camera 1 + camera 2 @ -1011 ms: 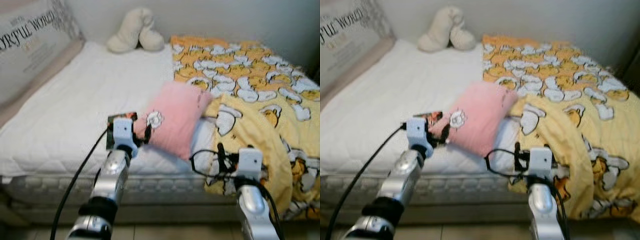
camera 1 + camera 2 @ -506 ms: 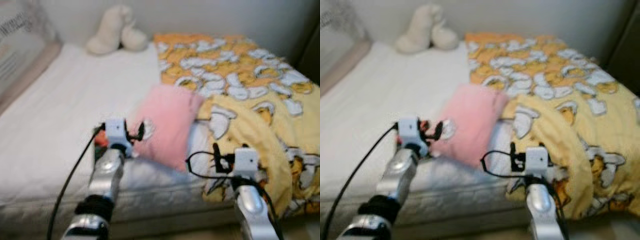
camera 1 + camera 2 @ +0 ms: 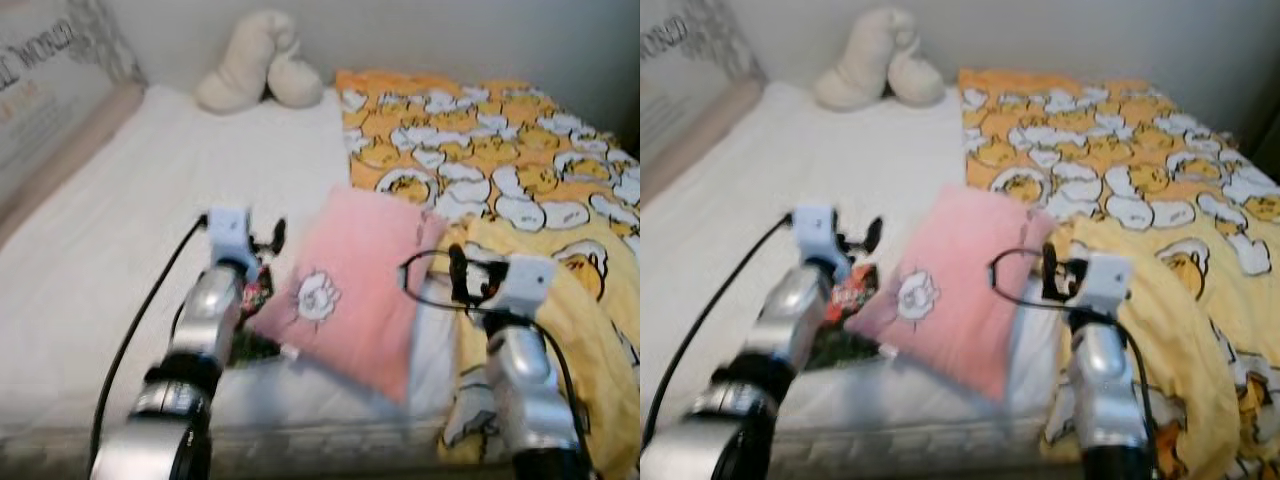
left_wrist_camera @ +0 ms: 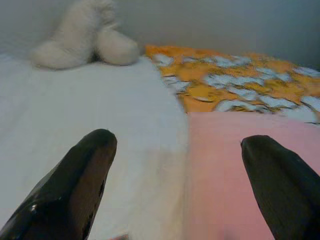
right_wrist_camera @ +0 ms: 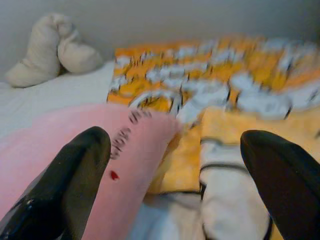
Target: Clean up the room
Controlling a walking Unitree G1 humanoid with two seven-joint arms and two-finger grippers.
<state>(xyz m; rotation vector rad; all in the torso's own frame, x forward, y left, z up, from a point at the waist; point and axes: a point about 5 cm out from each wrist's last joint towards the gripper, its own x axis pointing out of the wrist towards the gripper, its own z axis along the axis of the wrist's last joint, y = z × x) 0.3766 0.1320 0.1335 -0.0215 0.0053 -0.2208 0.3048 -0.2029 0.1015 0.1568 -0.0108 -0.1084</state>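
A pink pillow (image 3: 350,295) with a small white cartoon print lies tilted on the white mattress (image 3: 120,220), its right edge against the yellow cartoon blanket (image 3: 500,150). A red and dark snack packet (image 3: 254,292) lies at the pillow's left edge, partly under my left arm. My left gripper (image 3: 264,240) hovers open above the packet, and in the left wrist view its fingers (image 4: 85,170) stand wide apart over mattress and pillow (image 4: 235,170). My right gripper (image 3: 466,280) is open at the pillow's right edge, over the blanket fold (image 5: 220,165).
A cream plush toy (image 3: 258,62) rests against the wall at the head of the bed. A printed cushion (image 3: 50,80) leans at the far left. The blanket covers the bed's right half and hangs over the front edge (image 3: 590,400).
The view has shifted and come closer to the bed. Both arms have reached forward over the mattress, the left above the packet, the right up to the pillow's right edge.
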